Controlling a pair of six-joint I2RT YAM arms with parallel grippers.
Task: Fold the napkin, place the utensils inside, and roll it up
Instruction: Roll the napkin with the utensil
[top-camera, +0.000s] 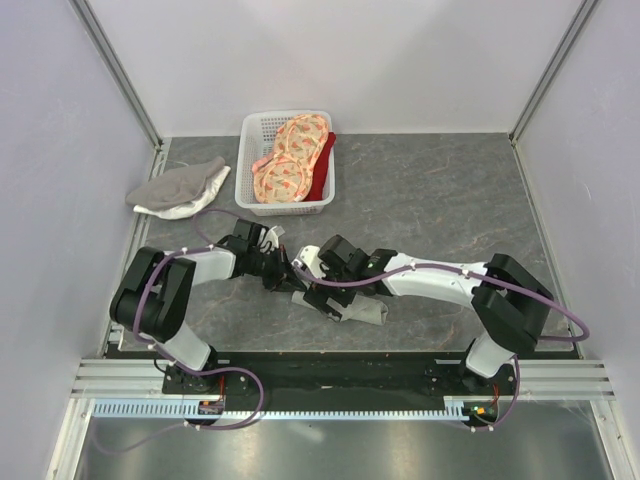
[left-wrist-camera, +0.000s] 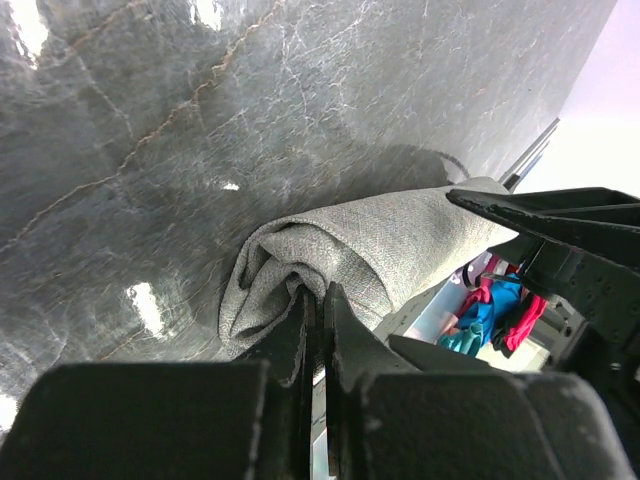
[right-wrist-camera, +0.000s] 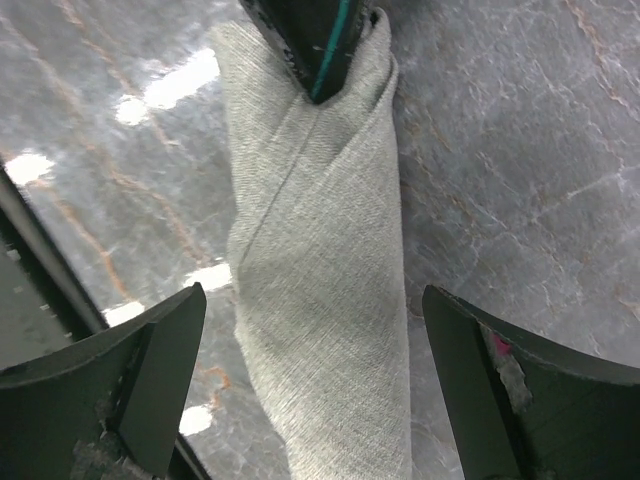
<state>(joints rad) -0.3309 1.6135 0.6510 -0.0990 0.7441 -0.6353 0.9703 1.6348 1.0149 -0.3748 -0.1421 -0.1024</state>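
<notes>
The grey-green napkin (top-camera: 366, 312) lies rolled into a thick tube on the dark marble table between my two arms. In the left wrist view the roll (left-wrist-camera: 370, 250) runs away from my left gripper (left-wrist-camera: 318, 290), which is shut with its tips pinching a fold at the roll's near end. In the right wrist view my right gripper (right-wrist-camera: 312, 295) is open and straddles the roll (right-wrist-camera: 320, 280) without touching it. The left gripper's fingers (right-wrist-camera: 315, 40) press on the roll's far end. The fork is hidden.
A white basket (top-camera: 248, 170) at the back holds orange-pink patterned cloths (top-camera: 290, 160) and a red cloth (top-camera: 324, 170). A grey-and-white cloth (top-camera: 180, 188) lies at the back left. Walls close in the table on three sides.
</notes>
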